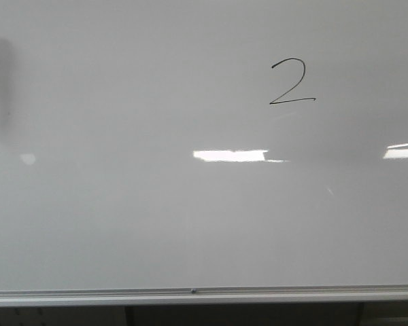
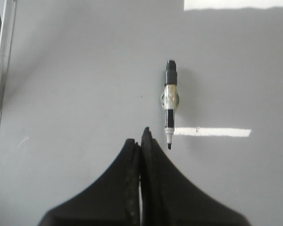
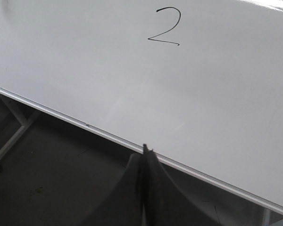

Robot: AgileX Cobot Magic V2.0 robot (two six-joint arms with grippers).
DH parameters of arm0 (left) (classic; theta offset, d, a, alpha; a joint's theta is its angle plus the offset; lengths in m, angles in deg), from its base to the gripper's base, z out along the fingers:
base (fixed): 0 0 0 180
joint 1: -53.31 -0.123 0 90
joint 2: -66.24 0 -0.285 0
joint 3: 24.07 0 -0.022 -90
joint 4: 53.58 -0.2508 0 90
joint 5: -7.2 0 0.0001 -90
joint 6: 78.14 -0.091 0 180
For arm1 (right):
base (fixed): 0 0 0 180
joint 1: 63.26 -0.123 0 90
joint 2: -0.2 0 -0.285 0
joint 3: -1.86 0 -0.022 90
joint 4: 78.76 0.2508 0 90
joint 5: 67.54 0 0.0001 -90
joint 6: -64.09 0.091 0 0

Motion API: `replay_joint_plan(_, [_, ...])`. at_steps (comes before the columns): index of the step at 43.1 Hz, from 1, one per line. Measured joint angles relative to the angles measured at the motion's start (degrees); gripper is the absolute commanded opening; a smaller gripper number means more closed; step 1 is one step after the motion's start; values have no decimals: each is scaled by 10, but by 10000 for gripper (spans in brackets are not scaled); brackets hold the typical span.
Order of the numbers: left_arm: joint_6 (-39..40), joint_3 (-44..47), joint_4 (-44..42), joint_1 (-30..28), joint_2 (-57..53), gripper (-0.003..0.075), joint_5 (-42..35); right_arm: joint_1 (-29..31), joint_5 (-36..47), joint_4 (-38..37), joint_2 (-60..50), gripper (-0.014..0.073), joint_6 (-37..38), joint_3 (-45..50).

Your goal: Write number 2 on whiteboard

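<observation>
A thin black handwritten number 2 (image 1: 290,81) is drawn on the upper right part of the large glossy whiteboard (image 1: 156,217). It also shows in the right wrist view (image 3: 165,27). A silver rail (image 1: 190,294) runs along the board's lower edge. A black-and-white marker (image 2: 170,109) lies uncapped on the board (image 2: 75,70) in the left wrist view, tip towards my left gripper (image 2: 140,137), which is shut and empty just beside the tip. My right gripper (image 3: 146,149) is shut and empty over the board's lower edge (image 3: 108,135). Neither gripper shows in the front view.
Bright rectangular light reflections (image 1: 230,155) lie on the board. A dark blurred smudge or shadow (image 1: 1,81) sits at the board's left edge. Below the rail are dark floor and white stand legs (image 3: 12,134).
</observation>
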State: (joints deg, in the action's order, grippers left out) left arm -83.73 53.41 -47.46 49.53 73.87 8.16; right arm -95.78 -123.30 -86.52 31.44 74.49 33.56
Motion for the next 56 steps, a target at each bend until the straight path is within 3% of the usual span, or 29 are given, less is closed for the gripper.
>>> replay_joint_plan(48, [0, 0, 0, 0, 0, -20, -10, 0, 0, 0, 0, -66, 1, 0])
replay_joint_plan(56, [0, 0, 0, 0, 0, -20, -10, 9, 19, -1, -37, -62, 1, 37])
